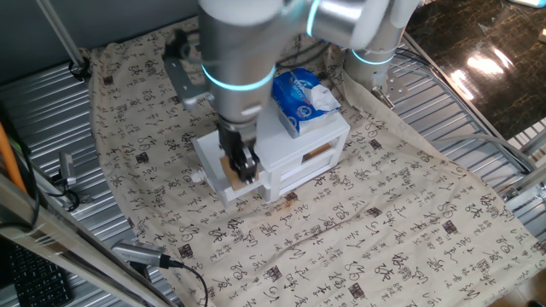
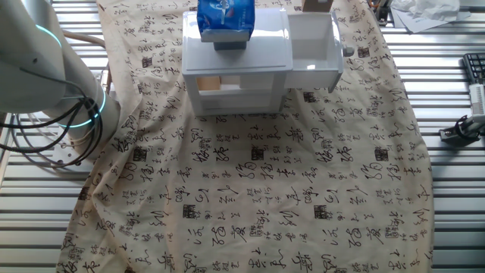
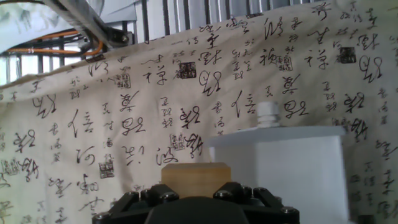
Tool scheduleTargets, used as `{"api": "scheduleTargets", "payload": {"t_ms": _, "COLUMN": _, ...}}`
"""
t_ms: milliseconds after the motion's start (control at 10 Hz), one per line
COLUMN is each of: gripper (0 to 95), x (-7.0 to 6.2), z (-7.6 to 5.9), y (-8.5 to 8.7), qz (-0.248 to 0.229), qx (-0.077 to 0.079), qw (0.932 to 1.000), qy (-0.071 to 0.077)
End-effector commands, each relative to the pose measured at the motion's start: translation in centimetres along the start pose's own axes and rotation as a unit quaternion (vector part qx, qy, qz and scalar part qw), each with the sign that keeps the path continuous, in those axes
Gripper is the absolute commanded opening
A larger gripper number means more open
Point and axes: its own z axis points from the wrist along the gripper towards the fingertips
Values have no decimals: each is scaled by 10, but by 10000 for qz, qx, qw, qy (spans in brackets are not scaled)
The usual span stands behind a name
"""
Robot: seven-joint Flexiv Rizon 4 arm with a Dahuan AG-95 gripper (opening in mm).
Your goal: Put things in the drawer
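Holding the wooden block (image 3: 196, 177) over the pulled-out drawer (image 2: 312, 47) of the cabinet (image 2: 236, 61), the gripper (image 1: 242, 164) has only the lowering and the release left.

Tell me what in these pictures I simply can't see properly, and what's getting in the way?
- Gripper: one fixed view cuts it off at the top edge.
- Wooden block: in the hand view only its top shows above the dark gripper body; how the fingers meet it is hidden.
- Open drawer: its floor is washed-out white, so contents are unclear.
- Tissue pack: its print is too small to read.
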Motion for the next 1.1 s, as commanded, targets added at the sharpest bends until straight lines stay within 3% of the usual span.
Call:
{"api": "scheduleTargets", "payload": {"t_ms": 100, "gripper": 0, "x": 0, "z": 1, "y": -13, "qz": -65, "qx": -10, "qw": 10000, "qy": -3}}
{"api": "scheduleTargets", "payload": {"t_ms": 500, "gripper": 0, "x": 4, "z": 18, "y": -30, "qz": -151, "qx": 14, "qw": 9999, "qy": -36}}
{"api": "scheduleTargets", "payload": {"t_ms": 1100, "gripper": 0, "x": 7, "z": 30, "y": -40, "qz": -178, "qx": 24, "qw": 9998, "qy": -35}}
